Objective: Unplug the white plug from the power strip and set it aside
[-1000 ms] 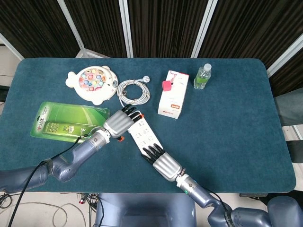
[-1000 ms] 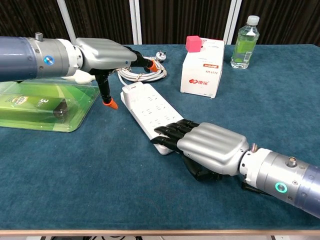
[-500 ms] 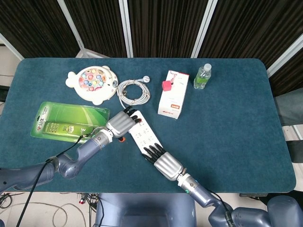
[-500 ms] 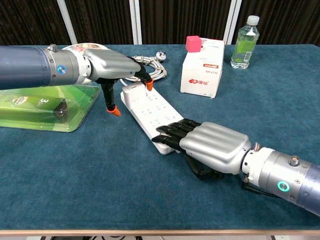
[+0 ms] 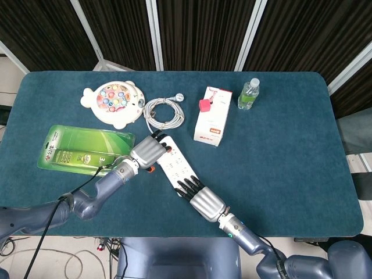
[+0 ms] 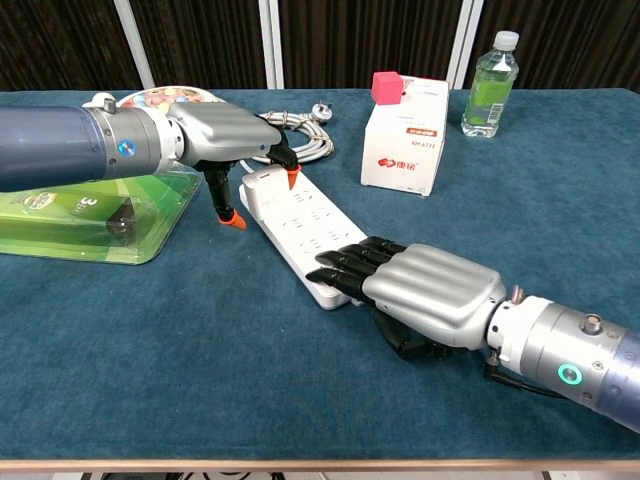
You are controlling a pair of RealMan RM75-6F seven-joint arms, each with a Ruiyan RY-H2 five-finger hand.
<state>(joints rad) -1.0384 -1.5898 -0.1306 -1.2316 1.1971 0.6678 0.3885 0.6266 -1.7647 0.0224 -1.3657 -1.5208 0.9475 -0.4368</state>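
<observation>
White plug (image 6: 262, 176) seated at the far end of the power strip (image 6: 300, 232). Left hand (image 6: 232, 137) reaches over it, fingers apart, grasping nothing; right hand (image 6: 425, 291) presses the strip's near end, holding nothing. Weak bracing could let the strip lift on pulling.

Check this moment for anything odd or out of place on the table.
The power strip lies at a slant, the right hand resting on its near end and the left hand at its far end. A white plug sits in the strip's far end. The coiled white cable lies loose behind it.
</observation>
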